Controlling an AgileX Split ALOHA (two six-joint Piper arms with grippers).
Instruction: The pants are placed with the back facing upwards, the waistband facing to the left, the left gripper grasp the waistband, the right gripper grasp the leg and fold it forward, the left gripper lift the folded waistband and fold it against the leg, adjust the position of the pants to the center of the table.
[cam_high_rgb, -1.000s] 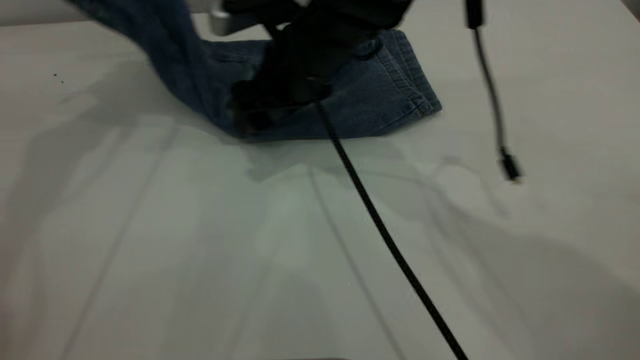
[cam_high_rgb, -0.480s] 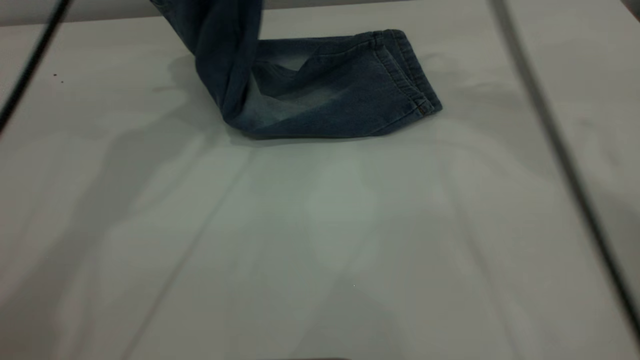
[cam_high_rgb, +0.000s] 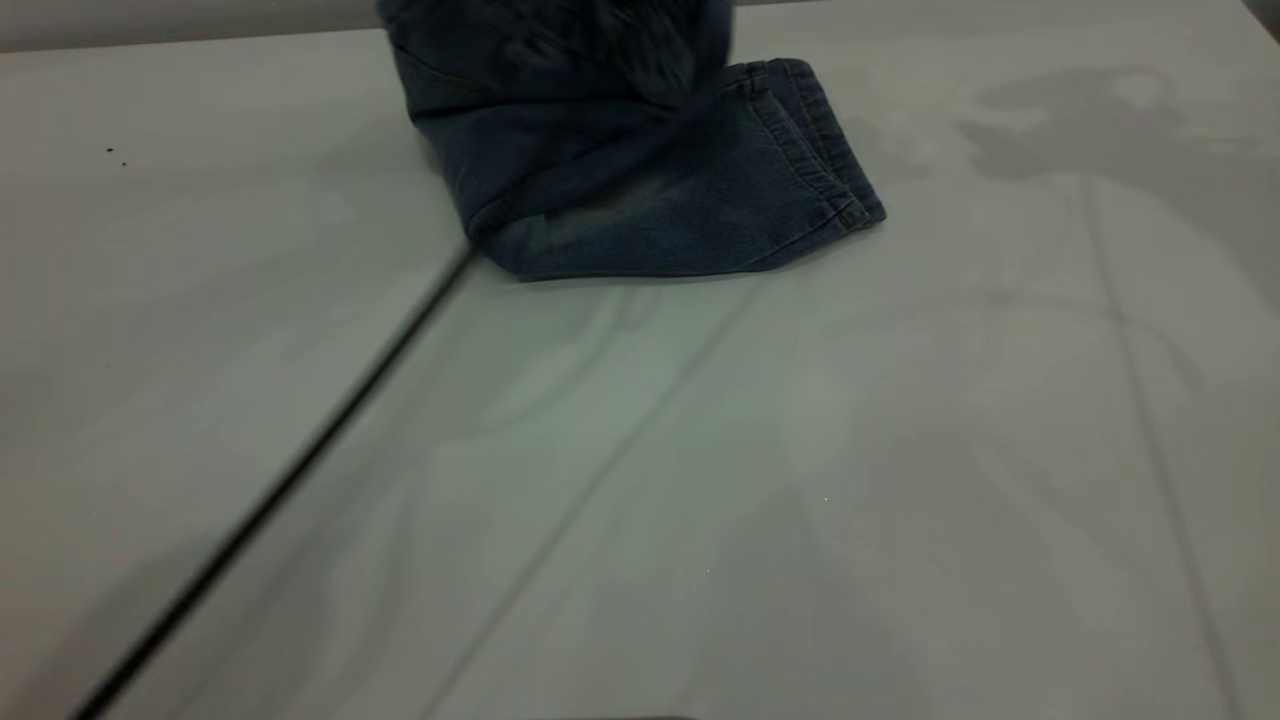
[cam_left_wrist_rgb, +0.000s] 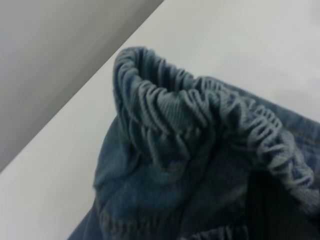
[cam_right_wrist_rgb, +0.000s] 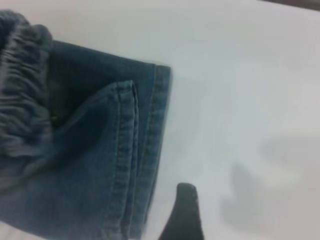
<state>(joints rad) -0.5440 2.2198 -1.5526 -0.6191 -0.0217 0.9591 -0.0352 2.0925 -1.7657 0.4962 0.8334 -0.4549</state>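
The blue denim pants (cam_high_rgb: 690, 215) lie folded at the far middle of the white table (cam_high_rgb: 760, 470). Their leg (cam_high_rgb: 600, 225), with a pale faded patch, rests flat, its stitched hem (cam_high_rgb: 815, 150) to the right. The gathered waistband (cam_left_wrist_rgb: 170, 107) is held up off the table, over the lying leg, and fills the left wrist view. My left gripper (cam_left_wrist_rgb: 272, 210) shows only as a dark shape pressed into the ruched fabric, shut on it. My right gripper (cam_right_wrist_rgb: 225, 215) hovers just off the hem (cam_right_wrist_rgb: 150, 150), open, with one black fingertip (cam_right_wrist_rgb: 184, 202) over bare table.
A black cable (cam_high_rgb: 270, 500) runs slantwise across the near left of the table. Arm shadows fall on the right side. The table's far edge (cam_high_rgb: 200, 35) passes just behind the pants. Neither arm shows in the exterior view.
The lifted waistband end has swung rightward, from the left of the fold to over the lying leg. The right arm, on the pants a second ago, has left the exterior view.
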